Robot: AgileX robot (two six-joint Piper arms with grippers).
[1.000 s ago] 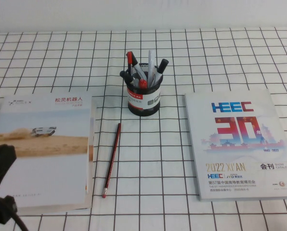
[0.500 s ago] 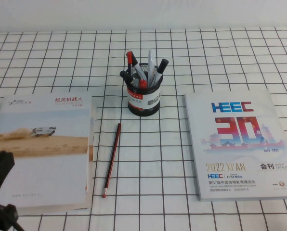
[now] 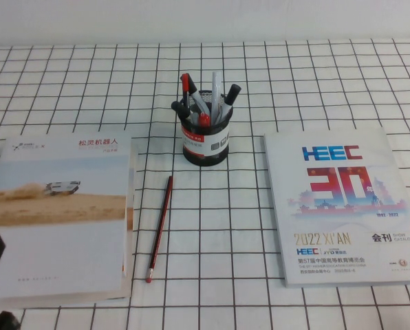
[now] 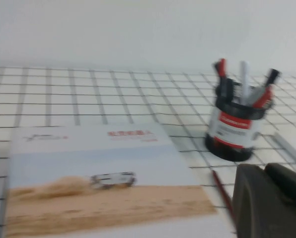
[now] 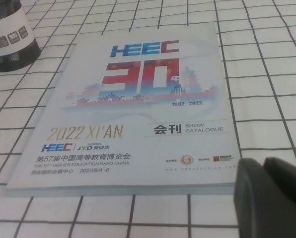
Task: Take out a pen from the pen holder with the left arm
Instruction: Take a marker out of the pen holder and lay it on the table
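At table centre, pen holder (image 3: 205, 144) holds several pens (image 3: 203, 103). Left gripper (image 4: 267, 196) pressed together, empty, near-left corner. Right gripper (image 5: 269, 196) beside catalogue (image 5: 138, 99), state unclear.

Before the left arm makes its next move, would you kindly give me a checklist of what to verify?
1. Pen holder upright, pens standing inside: ok.
2. Left claw open for grasping: not ok; shut, by the near left corner of the booklet.
3. Pen already out: cannot tell; a red pencil lies flat in front of the holder.
4. Right claw out of the way: ok; by the near right corner of the catalogue.
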